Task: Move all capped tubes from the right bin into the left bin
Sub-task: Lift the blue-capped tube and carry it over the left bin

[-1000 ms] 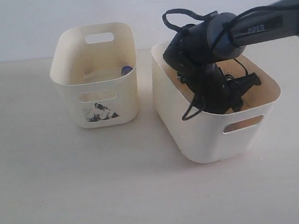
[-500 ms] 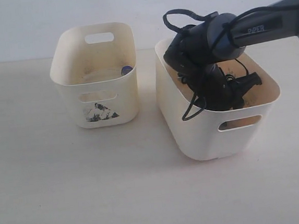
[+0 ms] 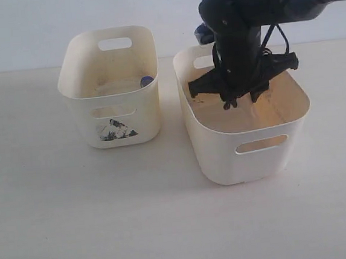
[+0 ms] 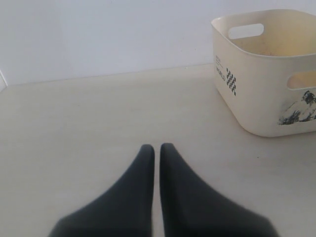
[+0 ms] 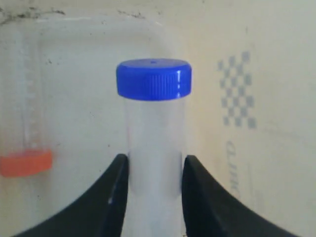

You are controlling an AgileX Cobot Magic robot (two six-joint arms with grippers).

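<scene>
My right gripper [image 5: 154, 160] is shut on a clear blue-capped tube [image 5: 153, 113], holding its body below the cap. In the exterior view this gripper [image 3: 240, 102] hangs over the right bin [image 3: 248, 153], about level with its rim, and the held tube's blue cap shows behind it at its upper left. An orange-capped tube [image 5: 25, 163] lies inside the right bin. The blue cap of another tube [image 3: 147, 81] shows inside the left bin [image 3: 111, 113]. My left gripper [image 4: 157, 147] is shut and empty, low over the table. The left bin [image 4: 261, 74] stands some way ahead of it.
The two cream bins stand side by side on a pale table [image 3: 78, 222] with a narrow gap between them. A white wall runs behind. The right arm's dark links and cables [image 3: 271, 0] reach in from the upper right.
The right arm has lifted from deep inside the right bin to rim height. The right bin has shifted a little and now stands level.
</scene>
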